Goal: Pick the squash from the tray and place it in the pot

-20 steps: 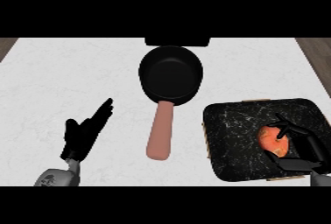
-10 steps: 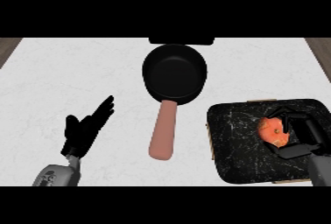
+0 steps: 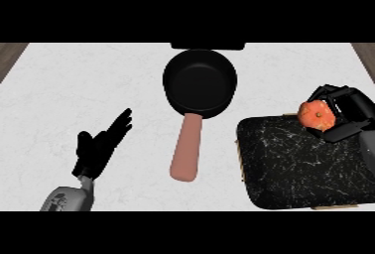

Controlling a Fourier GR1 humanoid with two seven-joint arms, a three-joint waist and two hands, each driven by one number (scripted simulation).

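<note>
Head view, looking steeply down on a white, faintly veined counter top (image 3: 88,84). At centre lies a black round pan with a long salmon-pink handle (image 3: 199,84); the bowl is toward the far edge and the handle runs toward the near edge, tilted slightly to the left. At lower right sits a black, white-veined square tray with a pale rim (image 3: 307,166).

The robot's right hand (image 3: 350,116), black, appears at the right edge over the tray's far right corner. Its fingers and thumb are curled round a small orange, rounded squash (image 3: 316,113), which shows between them on the hand's left side. The squash lies at the tray's far edge; whether it touches the tray cannot be told. It is well apart from the pan, to the pan's right.

The robot's left hand (image 3: 99,149), black on a grey forearm, rests at lower left over bare counter, fingers straight and holding nothing, to the left of the pan's handle.
</note>
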